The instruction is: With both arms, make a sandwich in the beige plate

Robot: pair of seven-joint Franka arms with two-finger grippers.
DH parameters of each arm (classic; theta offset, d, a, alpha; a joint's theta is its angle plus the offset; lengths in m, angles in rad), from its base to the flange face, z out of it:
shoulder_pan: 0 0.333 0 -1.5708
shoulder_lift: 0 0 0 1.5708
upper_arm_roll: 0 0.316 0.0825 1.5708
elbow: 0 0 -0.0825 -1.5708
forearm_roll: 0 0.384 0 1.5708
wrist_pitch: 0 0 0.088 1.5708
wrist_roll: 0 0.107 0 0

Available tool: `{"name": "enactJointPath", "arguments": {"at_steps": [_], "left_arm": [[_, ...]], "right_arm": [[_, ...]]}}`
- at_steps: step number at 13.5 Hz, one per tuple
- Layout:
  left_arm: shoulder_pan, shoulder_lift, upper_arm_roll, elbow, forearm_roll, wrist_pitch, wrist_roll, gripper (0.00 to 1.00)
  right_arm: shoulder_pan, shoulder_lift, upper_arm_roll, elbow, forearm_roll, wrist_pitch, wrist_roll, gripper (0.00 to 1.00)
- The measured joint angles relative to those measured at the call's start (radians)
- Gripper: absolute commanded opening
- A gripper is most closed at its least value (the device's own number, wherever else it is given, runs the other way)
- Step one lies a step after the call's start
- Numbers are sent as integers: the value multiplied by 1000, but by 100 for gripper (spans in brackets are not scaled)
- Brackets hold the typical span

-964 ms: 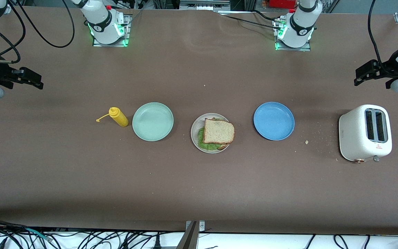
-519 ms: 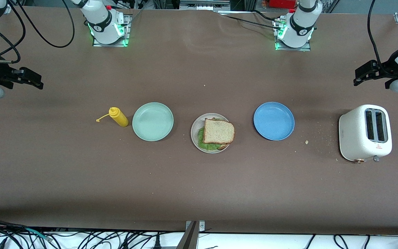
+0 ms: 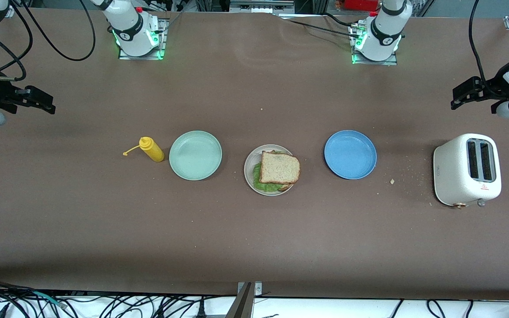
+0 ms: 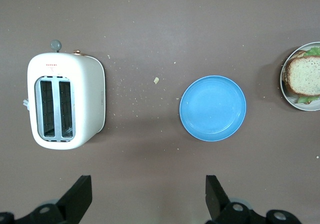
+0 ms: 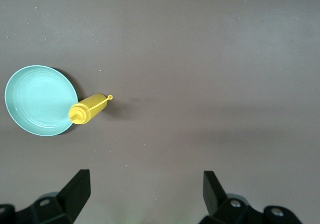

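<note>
Sandwich (image 3: 279, 170) sits light and squashy mid-frame on the beige plate (image 3: 250, 170), best pinched at the crust; left gripper (image 3: 463, 95) and right gripper (image 3: 38, 100) hang spread wide, empty.

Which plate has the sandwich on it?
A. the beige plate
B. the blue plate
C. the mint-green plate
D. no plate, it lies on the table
A. The sandwich sits on the beige plate in the middle of the row, with green lettuce peeking out under the top bread slice, while the blue plate and the mint-green plate on either side of it hold nothing.
</note>
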Motion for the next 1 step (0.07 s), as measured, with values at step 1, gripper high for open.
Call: {"name": "enactJointPath", "arguments": {"at_steps": [1], "left_arm": [[0, 0, 0, 0, 0, 0, 0, 100]], "right_arm": [[0, 0, 0, 0, 0, 0, 0, 100]]}}
